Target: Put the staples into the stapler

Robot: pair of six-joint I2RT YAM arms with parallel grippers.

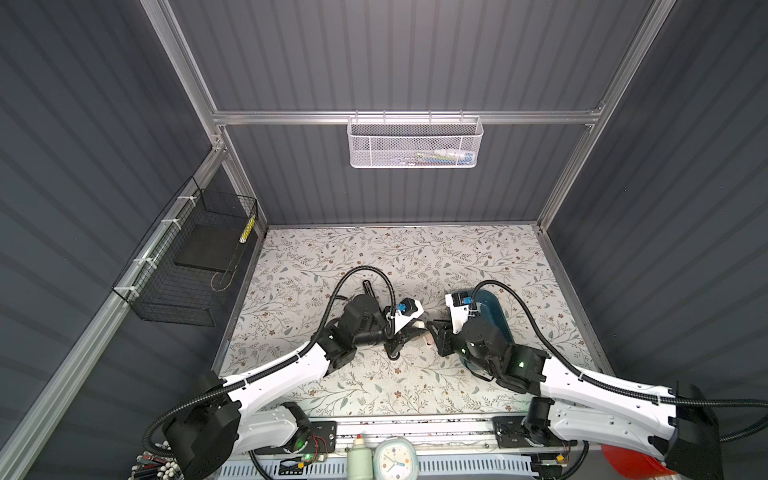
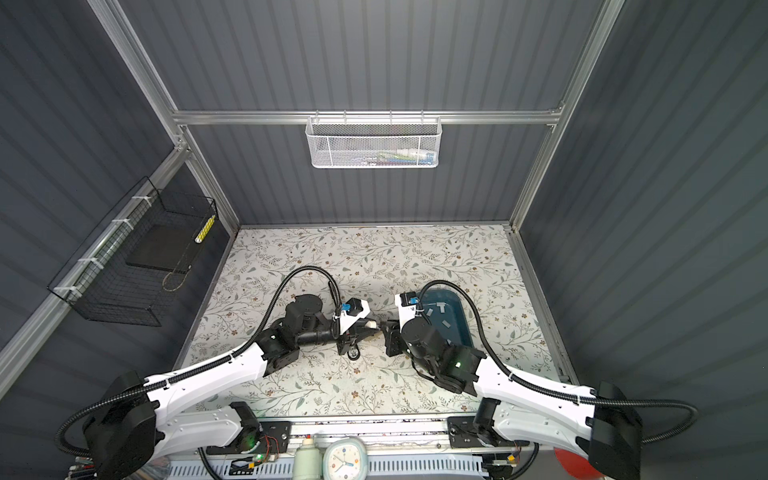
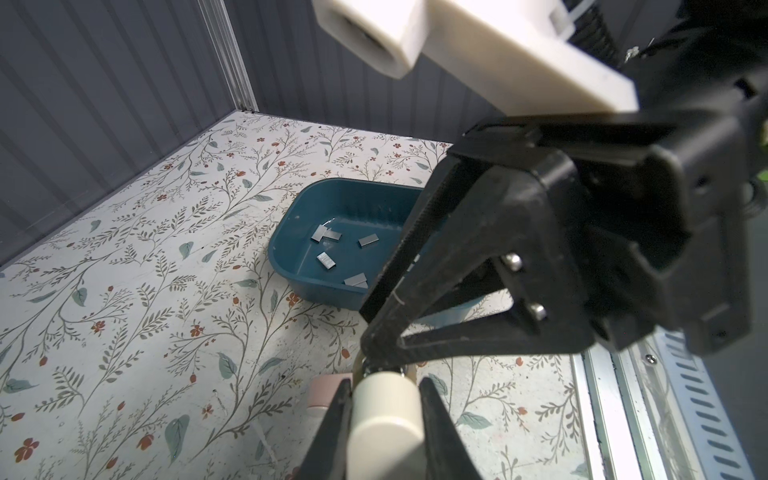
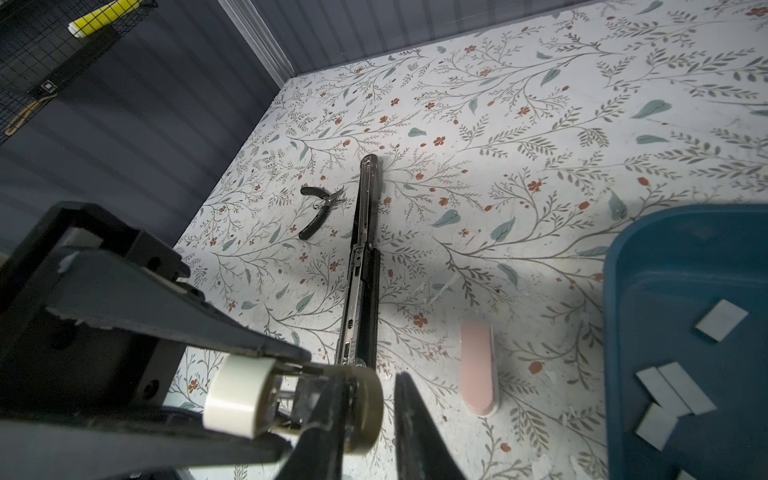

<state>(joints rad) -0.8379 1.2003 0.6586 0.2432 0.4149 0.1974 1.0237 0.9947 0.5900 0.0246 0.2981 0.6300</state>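
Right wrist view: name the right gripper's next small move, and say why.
Probably finish closing the right gripper on the olive round end cap of the cream cylindrical stapler. The left gripper clamps the cream body, the cap sits between the right jaws with a sliver of gap, and the grey metal staple strips lie unloaded in the teal plastic tray.

staples (image 3: 326, 261): at least six counted
black stapler (image 4: 361, 266): one
pliers (image 4: 318, 212): one
blue tray (image 3: 282, 253): one
pink piece (image 4: 478, 370): one
white cylinder (image 3: 386, 415): one
white basket (image 1: 374, 149): one
black basket (image 1: 174, 307): one
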